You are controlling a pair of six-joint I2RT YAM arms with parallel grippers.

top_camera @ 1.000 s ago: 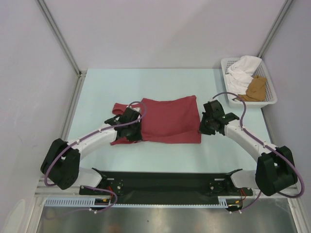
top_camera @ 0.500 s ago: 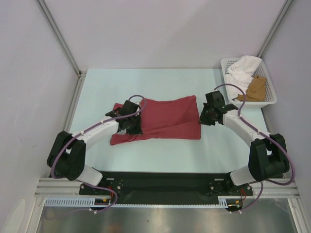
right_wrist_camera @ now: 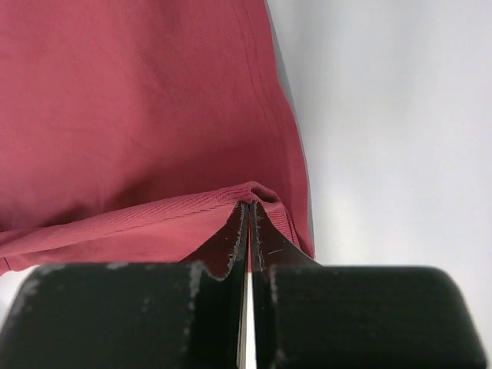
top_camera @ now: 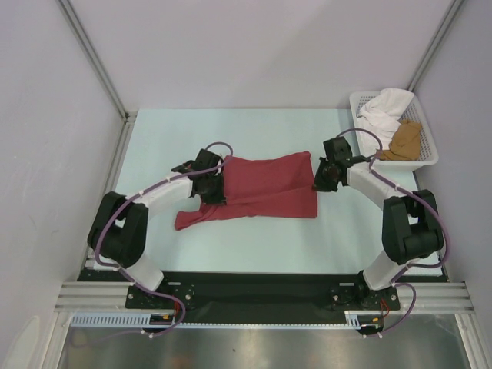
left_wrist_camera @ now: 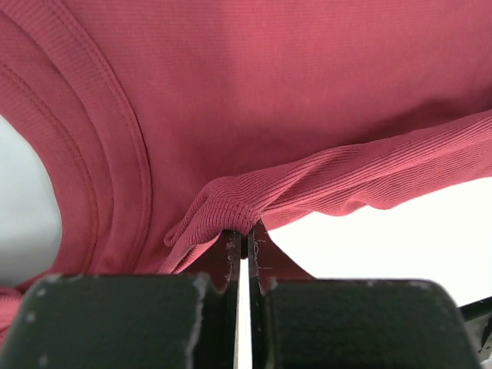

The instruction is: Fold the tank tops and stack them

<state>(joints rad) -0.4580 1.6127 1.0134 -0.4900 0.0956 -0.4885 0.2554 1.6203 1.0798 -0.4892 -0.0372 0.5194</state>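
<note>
In the middle of the overhead view the dark red tank top (top_camera: 265, 184) lies spread across the pale table (top_camera: 231, 131), its straps toward the left of the frame and its straight hem toward the right. It is partway through a fold, with a doubled band of cloth crossing its lower half and a loose flap trailing toward the lower left. The left gripper (left_wrist_camera: 246, 234) has its jaws pressed together on a bunched, ribbed edge at the strap end. In its wrist view the cloth hangs away from that pinch, with bare table showing below it. The right gripper (right_wrist_camera: 250, 209) is likewise clamped on a ribbed edge at the hem end, near the garment's right-hand corner. Both ends of one long edge appear to be held for a lengthwise fold, though the arms cover the pinch points from above, so I cannot be sure which layer each one holds. I judge the task to be early, since this first fold is not laid flat and a crosswise fold would probably follow. In the upper right of the frame the tan-brown tank top (top_camera: 405, 140) sits crumpled in the white mesh basket (top_camera: 415, 163) beside a white cloth (top_camera: 384, 108). It is not yet taken out or folded, and nothing is stacked.
</note>
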